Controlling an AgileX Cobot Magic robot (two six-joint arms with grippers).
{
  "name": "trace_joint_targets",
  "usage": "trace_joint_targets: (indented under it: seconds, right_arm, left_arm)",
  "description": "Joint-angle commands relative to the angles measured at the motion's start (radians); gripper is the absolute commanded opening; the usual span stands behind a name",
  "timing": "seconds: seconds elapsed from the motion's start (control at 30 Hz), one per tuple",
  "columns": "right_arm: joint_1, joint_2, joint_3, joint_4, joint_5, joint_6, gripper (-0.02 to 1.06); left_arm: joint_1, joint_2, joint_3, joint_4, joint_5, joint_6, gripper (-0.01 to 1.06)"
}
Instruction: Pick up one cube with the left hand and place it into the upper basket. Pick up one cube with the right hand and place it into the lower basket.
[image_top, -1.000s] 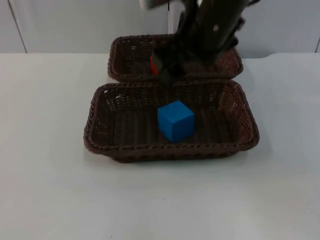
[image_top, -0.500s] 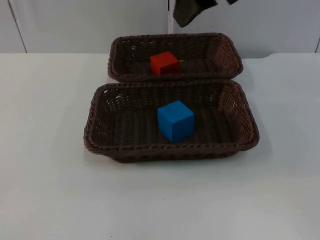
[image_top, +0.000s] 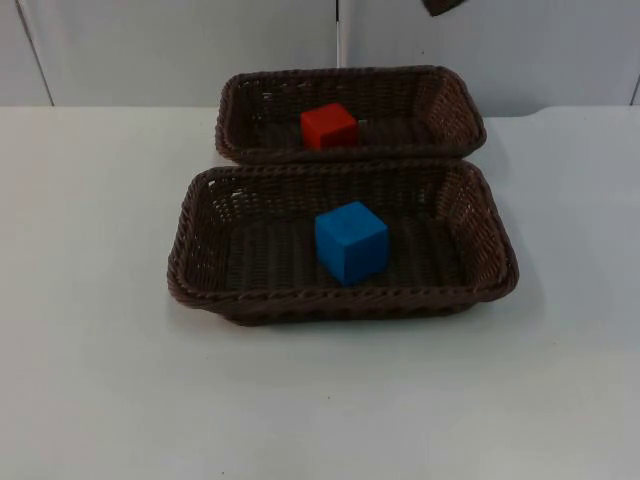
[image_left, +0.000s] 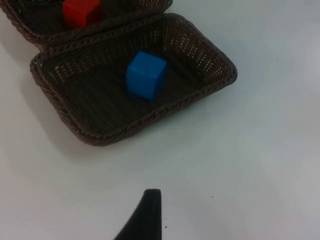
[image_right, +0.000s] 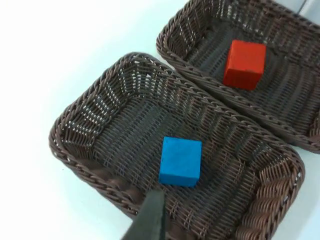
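Your arm is almost gone from the top view now, just a dark tip at the upper edge; a second ago it was covering the upper basket (image_top: 448, 105). Red cube (image_top: 329, 125) is sitting inside it, blue cube (image_top: 350, 241) in the lower basket (image_top: 190, 255). Can't tell either gripper's opening.

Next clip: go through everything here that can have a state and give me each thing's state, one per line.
Red cube: resting inside the upper basket, free of any gripper.
Blue cube: resting on the floor of the lower basket, free.
Upper basket: upright, holds the red cube.
Lower basket: upright, holds the blue cube, its far rim against the upper basket.
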Motion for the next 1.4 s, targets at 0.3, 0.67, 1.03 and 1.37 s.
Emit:
trace_joint_targets:
  seconds: [0.3, 0.67, 1.03, 1.37]
  right_arm:
    - [-0.001, -0.256, 0.248, 0.006, -0.130, 0.003, 0.83]
    - [-0.001, -0.561, 0.499, 0.006, -0.197, 0.003, 0.83]
    - [-0.001, -0.801, 0.589, 0.006, -0.169, 0.006, 0.83]
    - [-0.001, -1.020, 0.637, 0.006, -0.053, 0.029, 0.83]
  left_arm:
    - [-0.006, -0.005, -0.050, 0.041, 0.078, 0.054, 0.92]
    - [-0.006, -0.144, -0.058, 0.075, 0.120, 0.046, 0.92]
    - [-0.006, -0.344, -0.056, 0.245, 0.156, -0.124, 0.92]
    - [-0.006, -0.374, -0.034, 0.319, 0.194, -0.224, 0.92]
